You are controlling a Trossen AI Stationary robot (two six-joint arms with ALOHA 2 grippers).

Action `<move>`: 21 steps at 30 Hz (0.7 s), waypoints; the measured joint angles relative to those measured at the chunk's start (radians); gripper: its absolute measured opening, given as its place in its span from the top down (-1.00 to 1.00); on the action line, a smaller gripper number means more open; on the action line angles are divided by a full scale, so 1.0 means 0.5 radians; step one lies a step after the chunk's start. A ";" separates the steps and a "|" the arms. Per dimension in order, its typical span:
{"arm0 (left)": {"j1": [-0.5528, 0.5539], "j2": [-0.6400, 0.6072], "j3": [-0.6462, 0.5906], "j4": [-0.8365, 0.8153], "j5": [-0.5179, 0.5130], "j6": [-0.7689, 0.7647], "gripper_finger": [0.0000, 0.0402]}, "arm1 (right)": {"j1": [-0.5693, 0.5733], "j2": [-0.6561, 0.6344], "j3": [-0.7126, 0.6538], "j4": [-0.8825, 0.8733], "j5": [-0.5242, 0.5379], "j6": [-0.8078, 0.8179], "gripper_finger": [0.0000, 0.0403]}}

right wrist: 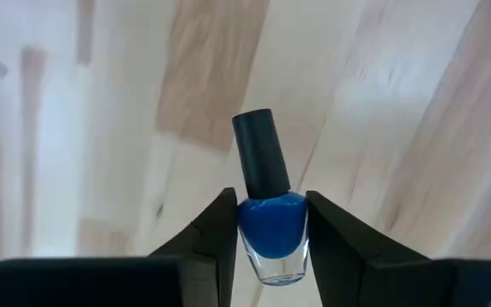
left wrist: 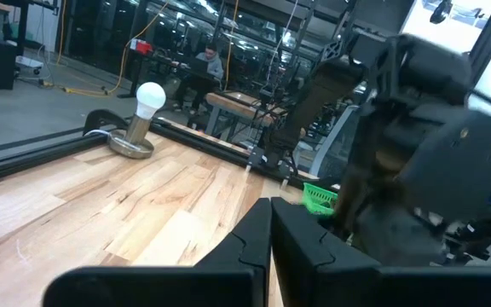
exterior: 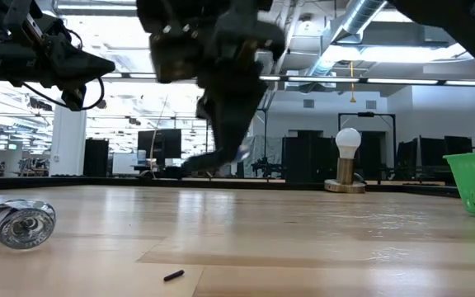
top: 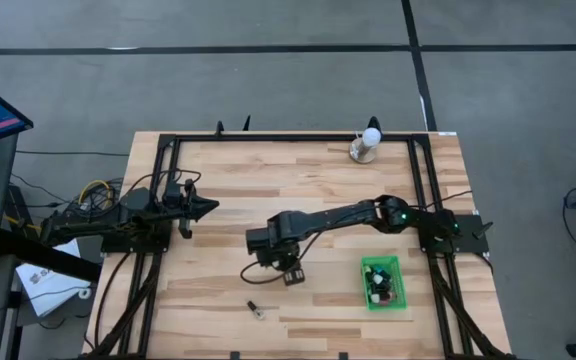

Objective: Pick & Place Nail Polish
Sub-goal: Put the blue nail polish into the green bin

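Observation:
My right gripper [right wrist: 269, 213] is shut on a blue nail polish bottle [right wrist: 271, 226] with a dark cap, above the middle of the table [top: 288, 272]. My left gripper [left wrist: 271, 230] is shut and empty, held above the table's left part [top: 203, 207]. A green basket [top: 383, 283] at the right holds several small bottles. A small bottle-like thing [top: 255, 310] lies on its side near the front edge; it may be the shiny thing in the low view [exterior: 19, 224]. My right gripper pinches the bottle's blue body [right wrist: 247, 223] between its two fingers, one on each side. The dark cap [right wrist: 260, 153] sticks out past the fingertips, along the fingers. The fingers slant down toward the table. The bottle is lifted clear of the wood.
A white ball on a round metal base [top: 368, 143] stands at the table's far edge. A small dark bit [exterior: 173, 275] lies on the wood near the front. Black frame rails [top: 168, 160] run along the table's left, right and far sides.

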 joint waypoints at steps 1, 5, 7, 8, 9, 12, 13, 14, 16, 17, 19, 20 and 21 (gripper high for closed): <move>0.001 0.000 0.000 0.000 0.000 0.000 0.99 | 0.009 -0.021 0.000 -0.042 -0.001 0.010 0.50; 0.000 0.000 0.000 0.000 0.001 0.000 0.99 | 0.051 -0.117 0.003 -0.198 -0.009 0.075 0.50; 0.000 0.000 0.000 0.000 0.000 0.000 0.99 | 0.077 -0.149 0.003 -0.256 -0.010 0.107 0.49; 0.000 0.000 0.000 0.000 0.000 0.000 0.99 | 0.090 -0.168 0.003 -0.279 -0.010 0.124 0.49; 0.000 0.000 0.000 0.000 0.000 0.000 0.99 | 0.104 -0.193 0.003 -0.303 -0.010 0.141 0.49; 0.000 0.000 0.000 0.000 0.000 0.000 0.99 | 0.147 -0.270 0.005 -0.378 -0.007 0.216 0.49; 0.001 0.000 0.000 0.000 0.001 0.000 0.99 | 0.164 -0.293 0.005 -0.404 0.008 0.246 0.49; 0.000 0.000 0.000 0.000 0.000 0.000 0.99 | 0.182 -0.315 0.005 -0.425 0.031 0.277 0.49; 0.001 0.000 0.000 0.000 0.001 0.000 0.99 | 0.223 -0.373 0.004 -0.481 0.087 0.338 0.49; 0.000 0.000 0.000 0.000 0.000 0.000 0.99 | 0.244 -0.404 0.004 -0.508 0.118 0.370 0.49; 0.000 0.000 0.000 0.000 0.000 0.000 0.99 | 0.290 -0.475 0.005 -0.561 0.182 0.444 0.49; 0.000 0.000 0.000 0.000 0.000 0.000 0.99 | 0.313 -0.510 -0.002 -0.571 0.220 0.478 0.49; 0.000 0.000 0.000 0.000 0.000 0.000 0.99 | 0.337 -0.560 -0.040 -0.552 0.249 0.521 0.49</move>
